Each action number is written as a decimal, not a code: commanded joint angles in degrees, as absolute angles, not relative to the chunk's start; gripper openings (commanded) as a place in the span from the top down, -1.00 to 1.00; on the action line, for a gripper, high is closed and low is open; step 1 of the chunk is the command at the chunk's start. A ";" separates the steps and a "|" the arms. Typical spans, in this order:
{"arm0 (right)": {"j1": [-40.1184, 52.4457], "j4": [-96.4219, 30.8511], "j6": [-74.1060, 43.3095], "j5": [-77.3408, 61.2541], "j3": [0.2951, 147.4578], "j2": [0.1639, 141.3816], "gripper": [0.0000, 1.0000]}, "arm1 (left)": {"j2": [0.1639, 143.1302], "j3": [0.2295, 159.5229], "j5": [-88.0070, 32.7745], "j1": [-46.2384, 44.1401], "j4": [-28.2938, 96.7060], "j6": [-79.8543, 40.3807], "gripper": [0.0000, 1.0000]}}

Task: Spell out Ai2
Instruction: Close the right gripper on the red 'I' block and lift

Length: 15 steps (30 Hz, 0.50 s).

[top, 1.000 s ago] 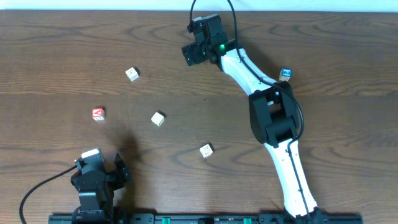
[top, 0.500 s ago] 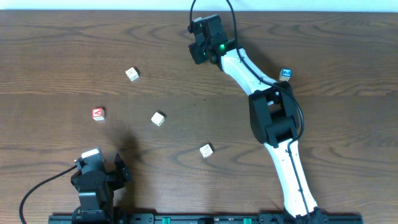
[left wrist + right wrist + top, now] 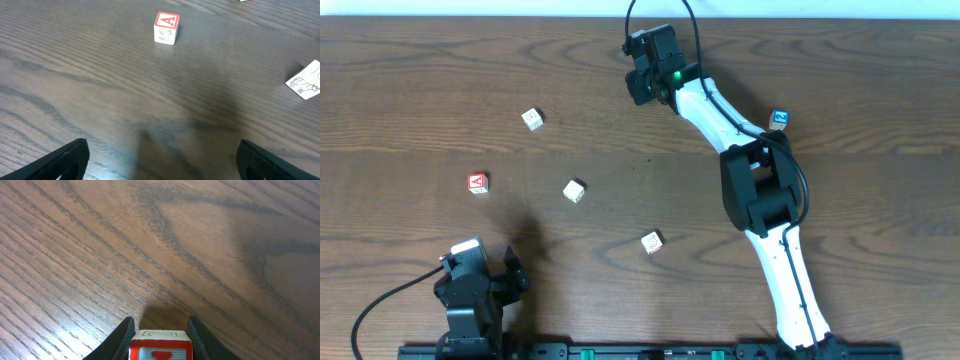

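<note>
1. Pinching a red-framed cube between the jaws of the right gripper, at the far side of the table; cannot read its letter.
2. Keeping the left gripper at the near left edge, jaws spread wide.
3. Resting loose on the wood: A cube at the left, 2 cube just beside the right arm.

Tabletop: dark brown wood-grain surface that fills nearly every view. The grain runs left to right in the overhead view. A pale strip borders the far edge. Lighting is diffuse, with a soft sheen in the right wrist view.
</note>
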State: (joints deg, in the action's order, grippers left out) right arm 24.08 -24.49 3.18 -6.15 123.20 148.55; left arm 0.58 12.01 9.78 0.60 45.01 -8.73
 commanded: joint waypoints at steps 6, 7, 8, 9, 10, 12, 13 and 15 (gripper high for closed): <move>24.32 -27.92 2.59 -6.11 125.97 147.68 0.57 | 0.27 10.57 9.98 0.73 47.33 -7.90 -0.90; 24.32 -28.86 2.61 -6.48 126.32 147.06 0.63 | 0.27 10.57 9.98 0.73 47.33 -7.90 -0.91; 24.32 -29.69 2.61 -6.94 126.61 146.50 0.71 | 0.27 10.57 9.98 0.73 47.33 -7.90 -0.90; 24.32 -30.63 2.59 -7.75 126.76 145.53 0.90 | 0.27 10.57 9.98 0.73 47.33 -7.90 -0.91; 24.32 -31.31 2.61 -8.71 126.76 144.73 0.97 | 0.27 10.57 9.98 0.73 47.33 -7.90 -0.90; 24.32 -32.91 2.61 -10.85 126.76 142.61 0.98 | 0.27 10.57 9.98 0.73 47.33 -7.90 -0.90; 24.32 -34.04 2.59 -12.27 126.76 141.21 0.97 | 0.27 10.57 9.98 0.73 47.33 -7.88 -0.91; 24.29 -37.54 2.59 -15.46 126.76 137.78 0.97 | 0.27 10.57 9.98 0.73 47.33 -7.90 -0.90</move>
State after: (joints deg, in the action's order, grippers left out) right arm 24.08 -36.34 3.14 -10.39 125.10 145.03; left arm 0.58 12.01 9.78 0.60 44.99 -8.71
